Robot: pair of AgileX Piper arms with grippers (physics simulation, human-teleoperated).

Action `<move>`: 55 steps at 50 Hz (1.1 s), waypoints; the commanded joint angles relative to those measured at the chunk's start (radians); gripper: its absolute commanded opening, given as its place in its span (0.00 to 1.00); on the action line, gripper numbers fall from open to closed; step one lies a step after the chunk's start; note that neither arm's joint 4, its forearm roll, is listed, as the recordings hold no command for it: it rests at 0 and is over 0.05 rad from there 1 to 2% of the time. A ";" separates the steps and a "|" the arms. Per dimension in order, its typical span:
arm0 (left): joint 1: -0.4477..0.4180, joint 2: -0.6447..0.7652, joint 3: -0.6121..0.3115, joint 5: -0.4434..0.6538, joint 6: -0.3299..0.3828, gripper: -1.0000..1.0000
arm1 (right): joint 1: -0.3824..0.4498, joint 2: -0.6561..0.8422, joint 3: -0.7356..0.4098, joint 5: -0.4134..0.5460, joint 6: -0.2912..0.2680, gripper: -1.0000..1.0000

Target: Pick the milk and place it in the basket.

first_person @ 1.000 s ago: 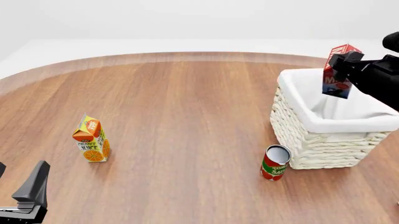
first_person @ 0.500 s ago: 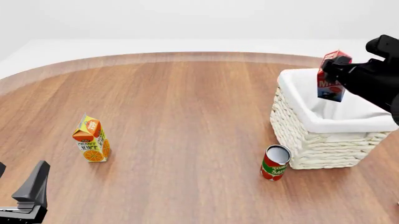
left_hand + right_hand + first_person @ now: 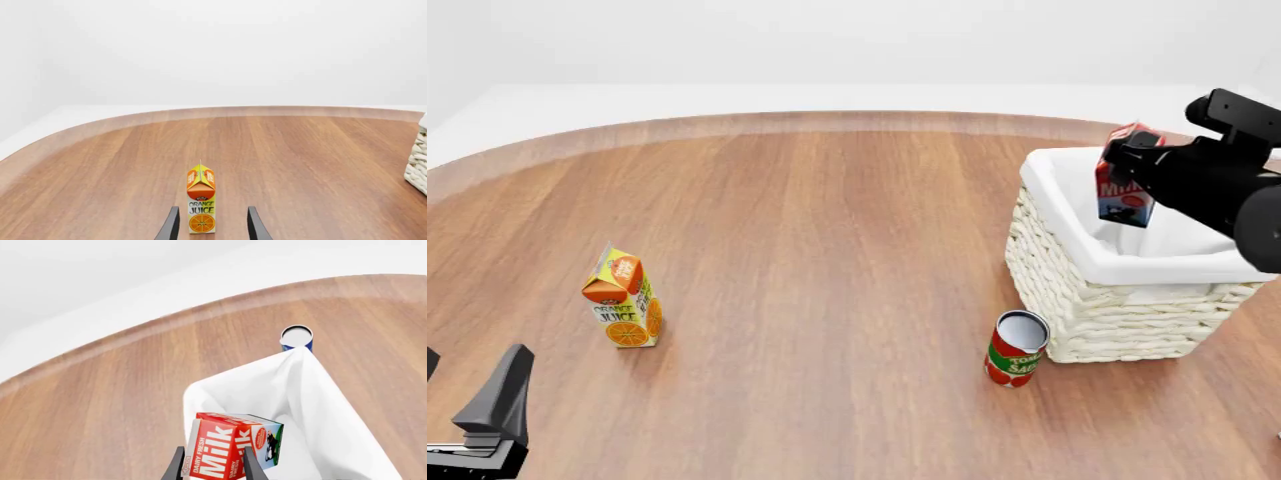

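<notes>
The milk (image 3: 1122,178), a red-topped carton with a white and blue lower part, hangs tilted over the open top of the white wicker basket (image 3: 1094,312), its lower end level with the cloth-lined rim. My right gripper (image 3: 1137,160) is shut on it. In the right wrist view the milk (image 3: 233,446) sits between the fingers (image 3: 249,466) of the right gripper (image 3: 213,467), with the basket's white liner (image 3: 300,390) below it. My left gripper (image 3: 467,400) is open and empty, low at the table's near left.
An orange juice carton (image 3: 623,299) stands at the left, and in the left wrist view it (image 3: 201,201) stands ahead of the open left gripper (image 3: 211,227). A red tomato can (image 3: 1016,348) stands against the basket's near left corner. The basket's edge (image 3: 419,165) shows there too.
My right gripper has carried the milk leftward and lower, from above the basket's middle to a little left of it. The left arm has not moved.
</notes>
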 commanded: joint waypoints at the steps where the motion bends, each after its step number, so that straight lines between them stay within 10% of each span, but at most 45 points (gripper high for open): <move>1: 0.000 0.000 0.000 0.000 0.000 1.00 | -0.002 0.033 -0.015 -0.027 0.028 0.00; 55: 0.000 0.000 0.000 0.000 0.000 1.00 | -0.053 0.175 0.005 -0.101 0.000 0.00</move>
